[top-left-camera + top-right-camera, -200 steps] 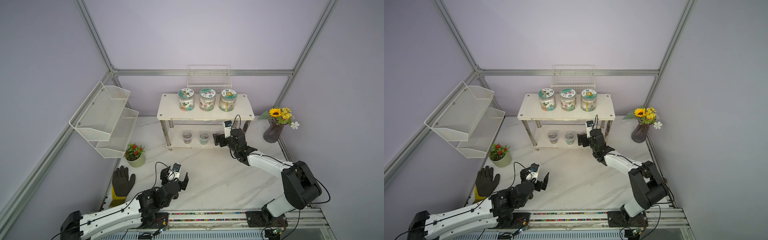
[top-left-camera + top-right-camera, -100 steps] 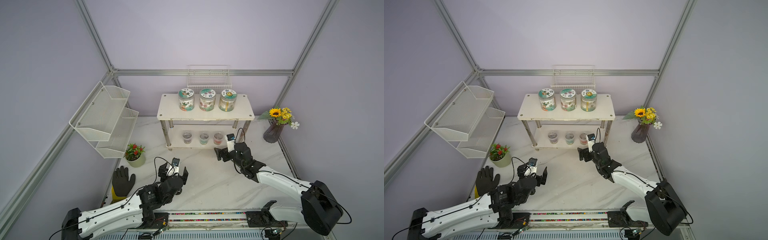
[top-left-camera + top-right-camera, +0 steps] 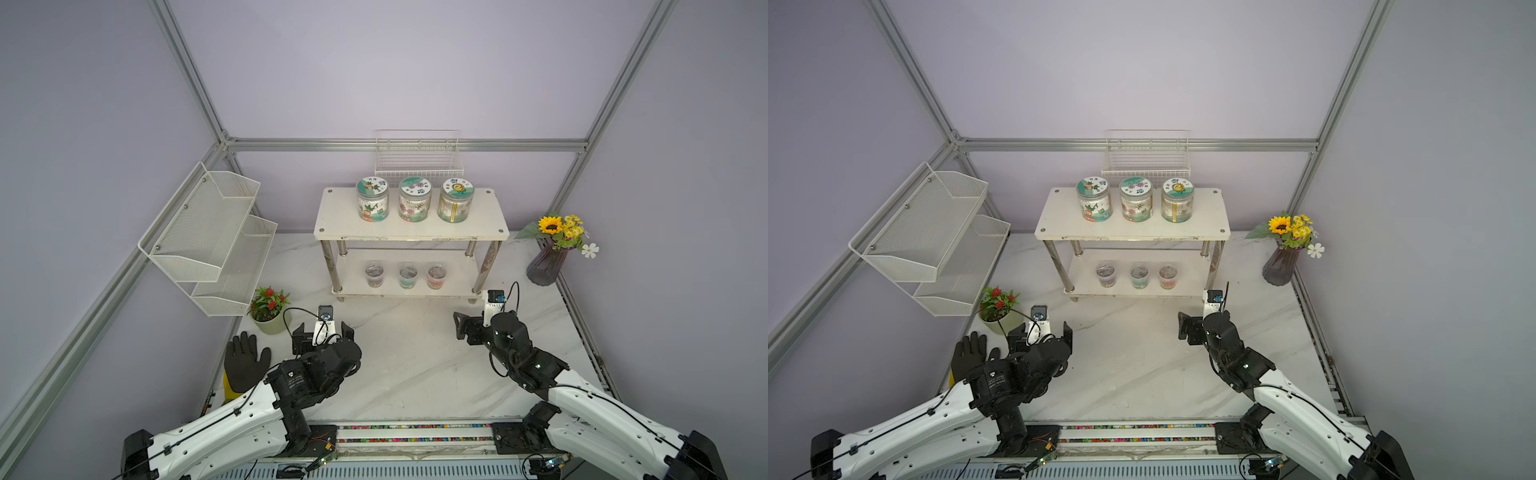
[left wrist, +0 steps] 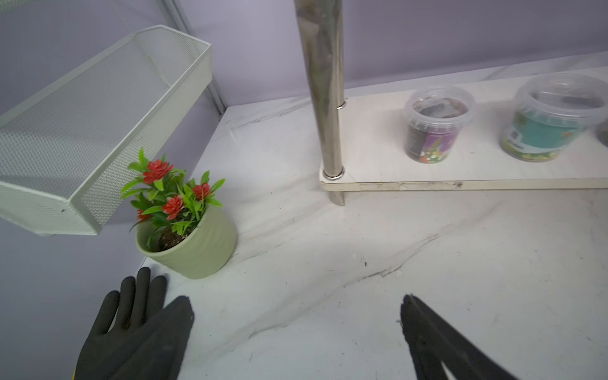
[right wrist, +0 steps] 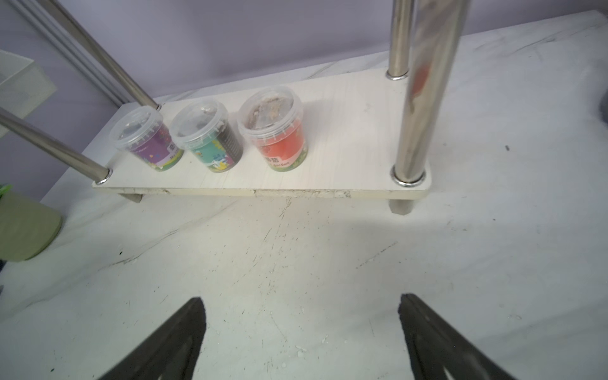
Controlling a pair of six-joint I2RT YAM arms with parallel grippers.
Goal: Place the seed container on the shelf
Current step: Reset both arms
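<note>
**Seed container on lower shelf board; both grippers spread**

Top views. White two-tier board shelf [image 3: 336, 220] with chrome tube legs. The seed container [image 3: 436, 277], a clear plastic tub with an orange label, stands upright on its lower board, ahead of the right gripper [image 3: 467, 328] and apart from it. The left gripper [image 3: 323, 332], jaws spread, hovers over the white marble-pattern tabletop [image 3: 407, 365].

Left wrist. Purple-label clear tub [image 4: 434, 131] and teal-label clear tub [image 4: 552, 125] ahead of the fingertips. Green pot of red flowers [image 4: 190, 243] and black rubber glove [image 4: 112, 322] to the gripper's left.

Right wrist. Right gripper [image 5: 301, 329], jaws wide apart over bare tabletop. Seed container [image 5: 283, 144] in a row with both other tubs, well beyond the fingertips.
</note>
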